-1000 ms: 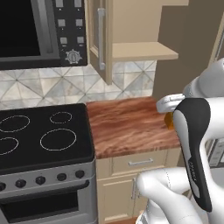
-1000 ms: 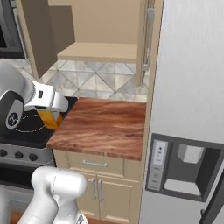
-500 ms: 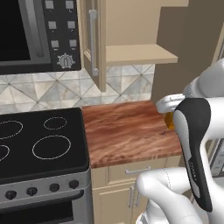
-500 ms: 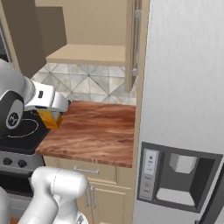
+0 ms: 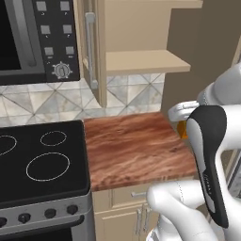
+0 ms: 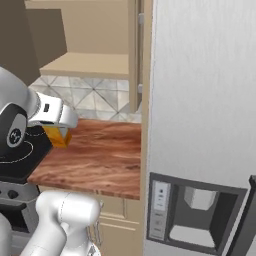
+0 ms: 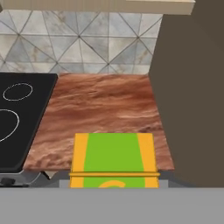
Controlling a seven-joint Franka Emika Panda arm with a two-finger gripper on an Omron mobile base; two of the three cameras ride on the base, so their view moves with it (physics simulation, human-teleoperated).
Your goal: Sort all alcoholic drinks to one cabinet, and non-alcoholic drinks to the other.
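Cabinet (image 5: 141, 56) view shifted; carton (image 7: 113, 159) unchanged.

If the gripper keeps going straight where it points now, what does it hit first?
Likely the tiled backsplash. The gripper, shut on the orange-yellow carton, looks along above the wooden counter, which seems free; the backsplash closes the far end. Depth is unclear.

Light is even and bright across all three rendered views, flat and without glare. Soft shade lies inside the open cabinet (image 5: 141, 28) and on the tall brown panel (image 7: 192, 96) beside the wooden surface (image 5: 136, 146). Edges look slightly soft and coarse, with no bending at the borders.
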